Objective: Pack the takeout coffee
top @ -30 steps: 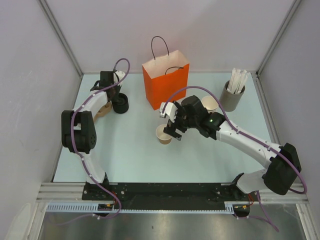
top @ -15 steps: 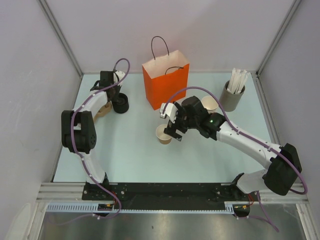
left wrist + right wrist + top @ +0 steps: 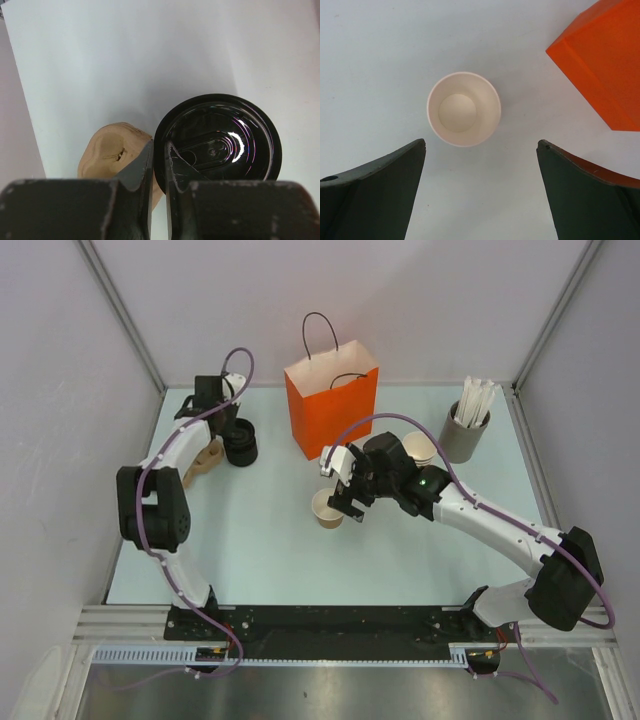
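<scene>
The tan paper cup [image 3: 327, 508] stands upright and empty at mid-table; it also shows in the right wrist view [image 3: 464, 116]. My right gripper [image 3: 343, 498] is open and empty, hovering above and to the right of the cup [image 3: 481, 150]. The round black lid [image 3: 240, 445] sits at the far left. In the left wrist view my left gripper [image 3: 159, 152] is shut on the left rim of the black lid [image 3: 220, 142], one finger inside the rim and one outside. My left gripper shows in the top view [image 3: 226, 428] beside the lid.
An orange paper bag [image 3: 331, 405] stands open at the back centre, its corner in the right wrist view [image 3: 605, 65]. A stack of tan cups [image 3: 420, 448] and a grey cylinder of white sticks [image 3: 463, 432] stand at the back right. A crumpled tan lump [image 3: 112, 155] lies left of the lid.
My left arm has risen a little, still at the black lid. The right arm and the cup have not moved.
</scene>
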Controlling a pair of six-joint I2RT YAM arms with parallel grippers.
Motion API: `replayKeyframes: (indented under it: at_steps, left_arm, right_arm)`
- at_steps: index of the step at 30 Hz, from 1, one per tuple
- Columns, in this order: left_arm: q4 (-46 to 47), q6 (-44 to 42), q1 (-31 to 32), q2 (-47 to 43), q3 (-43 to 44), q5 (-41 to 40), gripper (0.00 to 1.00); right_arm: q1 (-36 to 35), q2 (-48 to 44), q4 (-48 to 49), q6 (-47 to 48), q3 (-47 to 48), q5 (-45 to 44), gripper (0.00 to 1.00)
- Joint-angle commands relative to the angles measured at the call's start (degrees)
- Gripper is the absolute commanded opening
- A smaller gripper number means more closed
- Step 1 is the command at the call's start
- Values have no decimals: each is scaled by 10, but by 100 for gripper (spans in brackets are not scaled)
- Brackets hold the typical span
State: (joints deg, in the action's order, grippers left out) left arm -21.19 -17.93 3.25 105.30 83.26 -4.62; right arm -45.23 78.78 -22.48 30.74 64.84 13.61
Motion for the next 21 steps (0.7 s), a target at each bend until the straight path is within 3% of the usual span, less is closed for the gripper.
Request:
replayKeyframes:
  at_steps: [1, 6, 15, 21]
  left_arm:
    - [-11, 18, -5, -44, 29, 23, 15]
    - [-30, 24, -10, -65, 25, 42, 14]
    - [-96, 42, -14, -133, -13, 145, 14]
    - [-162, 35, -14, -190, -44, 230, 11]
  right_arm:
    - [1, -17, 5, 9, 1, 5, 98]
    - [1, -21, 2, 12, 1, 7, 98]
    - [-14, -30, -19, 50, 1, 24, 99]
    - [-109, -39, -32, 123, 16, -95, 99]
